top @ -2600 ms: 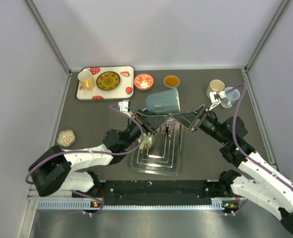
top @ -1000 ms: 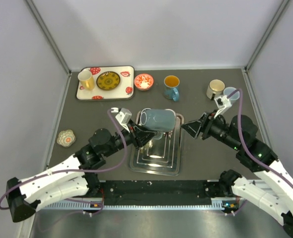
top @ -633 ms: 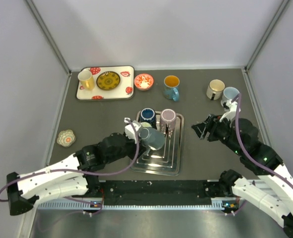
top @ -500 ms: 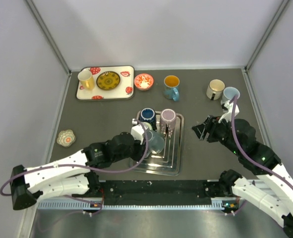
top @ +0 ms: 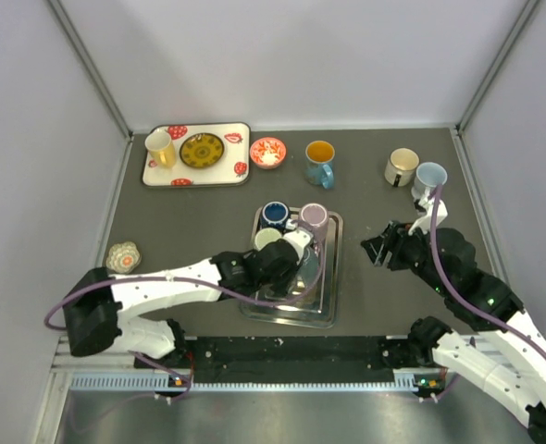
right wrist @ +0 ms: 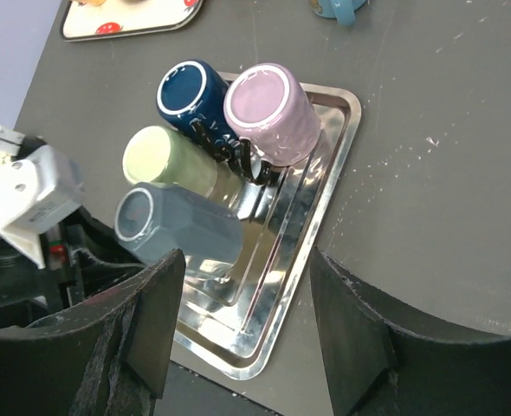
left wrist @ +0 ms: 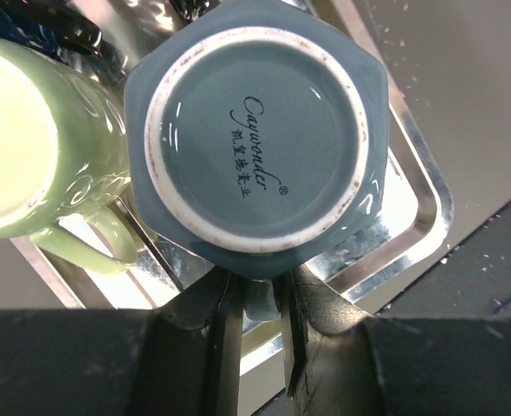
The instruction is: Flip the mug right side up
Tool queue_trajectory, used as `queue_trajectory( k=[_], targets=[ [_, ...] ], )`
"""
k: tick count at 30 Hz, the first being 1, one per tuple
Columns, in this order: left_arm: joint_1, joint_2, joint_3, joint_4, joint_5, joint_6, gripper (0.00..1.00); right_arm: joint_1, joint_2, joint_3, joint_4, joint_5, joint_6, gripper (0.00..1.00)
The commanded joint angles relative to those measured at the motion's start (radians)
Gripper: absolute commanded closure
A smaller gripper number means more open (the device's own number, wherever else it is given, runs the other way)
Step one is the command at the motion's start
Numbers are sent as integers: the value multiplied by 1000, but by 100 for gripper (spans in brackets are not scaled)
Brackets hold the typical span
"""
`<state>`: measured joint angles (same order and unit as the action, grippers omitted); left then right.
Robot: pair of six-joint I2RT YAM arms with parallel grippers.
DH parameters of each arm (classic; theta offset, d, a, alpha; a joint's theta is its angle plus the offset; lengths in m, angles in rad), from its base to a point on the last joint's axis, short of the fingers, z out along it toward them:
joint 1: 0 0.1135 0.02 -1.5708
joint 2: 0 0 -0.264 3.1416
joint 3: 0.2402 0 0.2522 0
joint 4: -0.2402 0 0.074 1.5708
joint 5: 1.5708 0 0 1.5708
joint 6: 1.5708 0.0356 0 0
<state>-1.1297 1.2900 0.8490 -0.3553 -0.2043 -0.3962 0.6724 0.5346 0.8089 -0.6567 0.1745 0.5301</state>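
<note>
The grey-blue mug [left wrist: 255,130] is bottom up, its printed base facing the left wrist camera. It leans mouth down over the steel tray [left wrist: 420,186], close beside an overturned pale green mug [left wrist: 30,147]. My left gripper [left wrist: 260,299] is shut on the mug's handle. In the right wrist view the mug [right wrist: 182,230] is tilted, base to the upper left. In the top view my left gripper [top: 294,252] covers most of it. My right gripper [top: 377,248] is open and empty, right of the tray [top: 287,319]; its jaws stand wide apart in its own view [right wrist: 251,290].
A navy mug [right wrist: 190,95] and a pink mug [right wrist: 268,108] lie overturned at the tray's far end. At the back are a teal mug [top: 320,162], a patterned bowl [top: 267,152], a tray with a yellow cup [top: 160,146], and two cups [top: 403,165] at the right.
My left arm brought the grey-blue mug down from above the tray to beside the green mug. My right gripper let go of it and drew back to the right.
</note>
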Motion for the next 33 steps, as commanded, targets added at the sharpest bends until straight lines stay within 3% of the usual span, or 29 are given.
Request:
queue_trajectory(
  k=[1, 12, 25, 27, 29, 33],
  targets=[
    [-2, 66, 102, 50, -61, -35, 100, 10, -15, -14, 17, 20, -16, 40],
    [-1, 253, 180, 47, -96, -41, 100, 9, -15, -24, 16, 36, -16, 40],
    [36, 334, 174, 65, -115, -69, 99, 9, -18, -28, 9, 40, 2, 40],
    [38, 335, 167, 62, -121, -73, 90, 10, -13, -25, 5, 48, 4, 39],
    [38, 328, 154, 56, -133, -73, 70, 10, -7, -20, 2, 60, 8, 39],
    [38, 270, 117, 46, -168, -90, 48, 10, 25, -2, -21, 126, 31, 38]
  ],
)
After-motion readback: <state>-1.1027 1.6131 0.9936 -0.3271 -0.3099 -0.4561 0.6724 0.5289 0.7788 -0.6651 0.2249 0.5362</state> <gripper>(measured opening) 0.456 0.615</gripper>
